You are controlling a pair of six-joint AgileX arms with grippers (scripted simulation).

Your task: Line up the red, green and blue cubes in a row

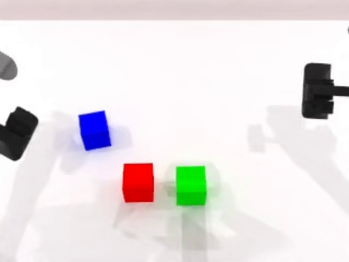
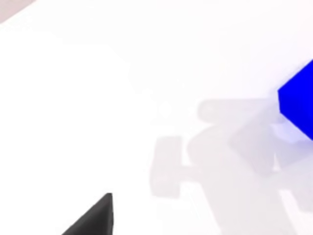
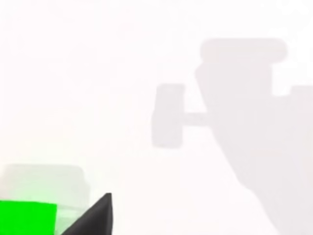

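I see no writing or labels on anything; all three cubes are plain, solid colour.

The red cube (image 1: 138, 182) and the green cube (image 1: 191, 185) sit side by side near the middle of the white table (image 1: 218, 82), close but apart, red to the left. Both lie square to the table edges, so their shared line runs left to right. The blue cube (image 1: 95, 130) stands apart from them, farther back and to the left of the red one, turned slightly out of square. Being cubes, none has a long axis.

My left gripper (image 1: 17, 132) is at the table's left edge, left of the blue cube and not touching it. Its wrist view shows a corner of the blue cube (image 2: 299, 105) and one dark fingertip; I cannot tell whether its fingers are apart or together.

My right gripper (image 1: 317, 90) sits at the right edge, well away from the cubes. Its wrist view catches the green cube (image 3: 27, 218). Again I cannot tell its finger spread.
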